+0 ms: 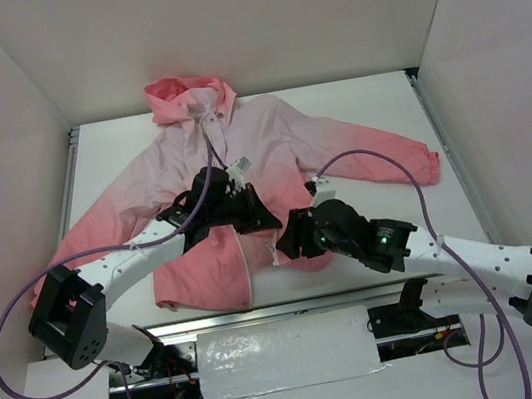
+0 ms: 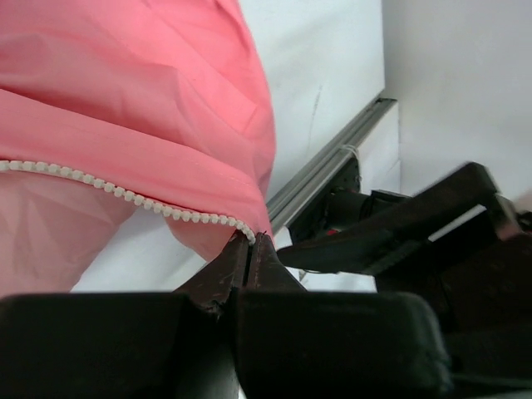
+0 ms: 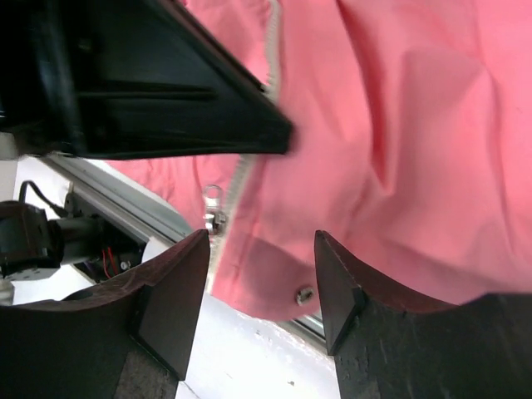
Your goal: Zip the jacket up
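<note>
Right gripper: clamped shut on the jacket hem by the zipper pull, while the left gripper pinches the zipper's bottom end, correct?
No: the right wrist view shows the right gripper open, fingers apart at the jacket hem. The left gripper does pinch the zipper end.

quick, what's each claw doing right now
left claw: closed, pinching the jacket at the zipper's bottom end
right claw: open, gripping nothing
</note>
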### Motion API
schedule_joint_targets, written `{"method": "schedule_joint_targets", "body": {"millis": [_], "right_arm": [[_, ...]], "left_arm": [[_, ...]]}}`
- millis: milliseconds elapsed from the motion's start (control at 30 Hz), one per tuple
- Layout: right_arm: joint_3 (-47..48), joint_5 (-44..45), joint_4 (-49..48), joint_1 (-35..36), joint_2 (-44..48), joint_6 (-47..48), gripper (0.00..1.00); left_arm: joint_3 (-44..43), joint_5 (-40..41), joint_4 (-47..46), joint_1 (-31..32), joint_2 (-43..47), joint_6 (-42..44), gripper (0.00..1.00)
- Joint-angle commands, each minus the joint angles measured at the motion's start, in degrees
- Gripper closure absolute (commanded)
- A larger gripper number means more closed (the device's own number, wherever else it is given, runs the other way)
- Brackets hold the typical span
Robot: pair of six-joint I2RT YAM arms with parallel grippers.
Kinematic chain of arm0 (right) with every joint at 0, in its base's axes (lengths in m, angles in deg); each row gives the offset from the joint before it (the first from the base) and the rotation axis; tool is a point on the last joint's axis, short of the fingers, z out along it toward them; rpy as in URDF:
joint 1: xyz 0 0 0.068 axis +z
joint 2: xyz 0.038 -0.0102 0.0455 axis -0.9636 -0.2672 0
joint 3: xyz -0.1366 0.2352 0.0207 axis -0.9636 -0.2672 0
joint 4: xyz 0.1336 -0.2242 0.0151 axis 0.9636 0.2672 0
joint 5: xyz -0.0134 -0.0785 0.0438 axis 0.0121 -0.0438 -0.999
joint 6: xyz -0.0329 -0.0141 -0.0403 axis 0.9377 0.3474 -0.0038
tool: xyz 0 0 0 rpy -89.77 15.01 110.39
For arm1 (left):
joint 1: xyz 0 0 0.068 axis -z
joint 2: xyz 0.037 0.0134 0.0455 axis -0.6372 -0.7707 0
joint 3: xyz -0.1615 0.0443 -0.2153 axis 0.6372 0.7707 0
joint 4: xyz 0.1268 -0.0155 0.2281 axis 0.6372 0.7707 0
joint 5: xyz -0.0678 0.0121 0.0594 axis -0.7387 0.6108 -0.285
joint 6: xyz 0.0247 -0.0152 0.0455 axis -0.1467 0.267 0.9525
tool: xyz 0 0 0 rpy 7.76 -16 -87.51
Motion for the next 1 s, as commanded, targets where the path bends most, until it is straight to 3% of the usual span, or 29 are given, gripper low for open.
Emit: {"method": "schedule_joint_targets", "body": {"millis": [0, 167, 400, 600, 700, 833, 967], "right_arm": [[-3.0, 1.8, -2.8, 0.4, 3.4, -2.8, 0.39], [-3.2, -2.2, -7.4, 0.3, 1.1, -2.4, 0.4], [-4.3, 1.0, -11.6, 0.3, 1.9, -5.1, 0.46], [-3.0, 5.6, -9.5, -0.1, -0.2, -3.5, 0.51], [-3.4, 10.8, -9.2, -0.5, 0.1, -4.7, 0.54], [-6.0, 11.2, -11.8, -0.6, 1.9, -5.5, 0.55], [-7.4, 13.4, -7.9, -0.7, 2.0, -7.6, 0.54]], "left_arm": [[-0.9, -4.8, -6.4, 0.4, 0.6, -0.5, 1.0], [1.8, -7.1, -12.3, 1.2, 1.7, -2.7, 1.0], [3.3, -9.7, -19.0, 2.8, 1.8, -6.0, 1.0], [6.0, -11.6, -25.6, 3.7, 2.1, -12.0, 1.0], [5.9, -9.7, -23.3, 4.7, 2.9, -10.9, 1.0], [6.5, -5.9, -19.2, 4.9, 6.4, -9.1, 1.0], [7.9, -1.1, -17.3, 5.4, 11.1, -6.8, 1.0]]}}
